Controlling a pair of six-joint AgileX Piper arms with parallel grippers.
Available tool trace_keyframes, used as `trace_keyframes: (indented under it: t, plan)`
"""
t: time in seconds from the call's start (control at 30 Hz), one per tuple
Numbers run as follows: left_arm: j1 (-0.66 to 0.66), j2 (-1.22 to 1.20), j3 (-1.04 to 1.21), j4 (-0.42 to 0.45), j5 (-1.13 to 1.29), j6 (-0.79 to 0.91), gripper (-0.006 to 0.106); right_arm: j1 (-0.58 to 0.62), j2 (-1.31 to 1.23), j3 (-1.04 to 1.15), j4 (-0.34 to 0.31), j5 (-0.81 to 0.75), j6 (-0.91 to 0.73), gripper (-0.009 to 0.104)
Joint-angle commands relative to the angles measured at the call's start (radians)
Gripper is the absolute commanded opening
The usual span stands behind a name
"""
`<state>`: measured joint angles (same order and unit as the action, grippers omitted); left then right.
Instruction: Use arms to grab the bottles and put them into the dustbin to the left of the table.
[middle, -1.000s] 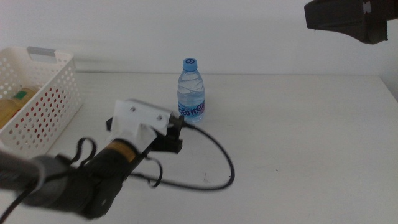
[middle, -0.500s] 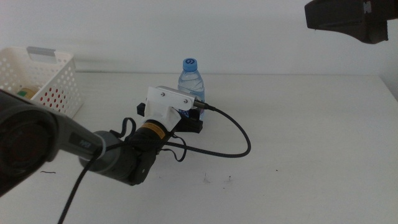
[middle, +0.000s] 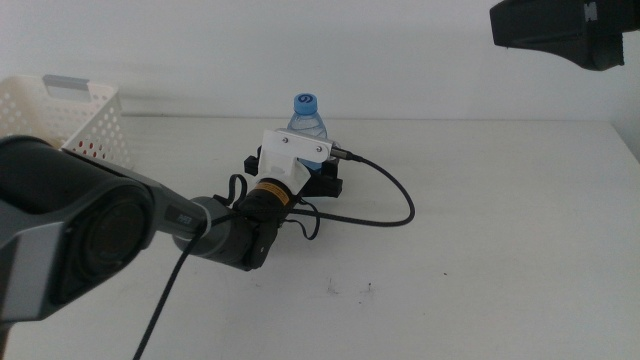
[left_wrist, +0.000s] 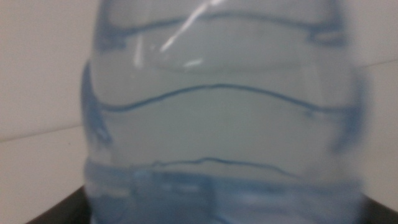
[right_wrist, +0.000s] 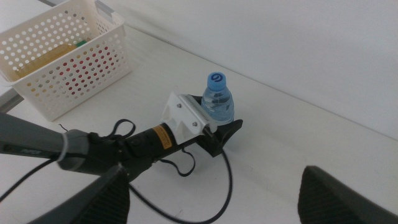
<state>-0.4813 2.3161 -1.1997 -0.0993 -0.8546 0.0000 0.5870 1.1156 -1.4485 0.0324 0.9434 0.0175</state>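
**Water bottle bracketed for the grasp**

The clear water bottle stands upright toward the far middle of the table, its blue cap on; it is well apart from the dustbin at the table's left end. Only its cap and shoulder are seen in the middle view, because the rest is hidden behind the left gripper. In the right wrist view a dark jaw is seen on each side of the bottle's lower body, so the jaws are parted and set around it; whether they already press on the plastic cannot be told. The low approach is judged to be chosen so that the widest, stiffest part of the bottle is caught and tipping is avoided. In the left wrist view the frame is filled by the ribbed, blue-tinted wall of the bottle, which agrees with the gripper being right against it.

No writing on the bottle can be read in these views; the label is covered or blurred. A dark mark is seen on the cap, but it cannot be made out.

Yellow and green contents are glimpsed through the perforated wall of the dustbin.

The right gripper is held high over the table, spread wide and empty, evidently waiting.
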Motion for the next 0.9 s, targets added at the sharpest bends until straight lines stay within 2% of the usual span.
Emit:
trace_keyframes:
  t: [0.0,0.1,0.17,0.27,0.4,0.57,0.73,0.8,0.87]
  plan:
    - [0.002,0.025,-0.041,-0.033,0.011,-0.009,0.094,0.005,-0.003,-0.007,-0.003,0.0,-0.009,0.077]
    - [0.002,0.036,-0.071,-0.068,0.035,-0.014,0.089,0.005,-0.003,-0.007,-0.003,0.0,-0.009,0.077]
    - [0.002,0.034,-0.073,-0.09,0.02,-0.014,0.077,0.005,-0.003,-0.007,-0.003,0.0,-0.009,0.077]
    - [0.002,0.012,-0.066,-0.092,0.036,0.006,0.046,0.005,-0.003,-0.007,-0.003,0.0,-0.009,0.077]
    - [0.002,-0.128,0.013,-0.072,0.228,0.011,0.0,0.005,-0.003,-0.007,-0.003,0.0,-0.009,0.077]
    - [0.002,-0.411,0.065,-0.066,0.708,0.0,-0.002,0.005,-0.003,-0.007,-0.003,0.0,-0.009,0.077]
    - [0.006,-0.596,0.011,0.006,1.107,0.064,-0.002,0.005,-0.003,-0.007,-0.003,0.0,-0.009,0.077]
    - [0.028,-0.641,-0.055,0.003,1.3,0.108,-0.002,0.005,-0.003,-0.007,-0.003,0.0,-0.009,0.077]
    - [0.091,-0.662,-0.142,-0.04,1.522,0.19,-0.002,0.005,-0.003,-0.007,-0.003,0.0,-0.009,0.077]
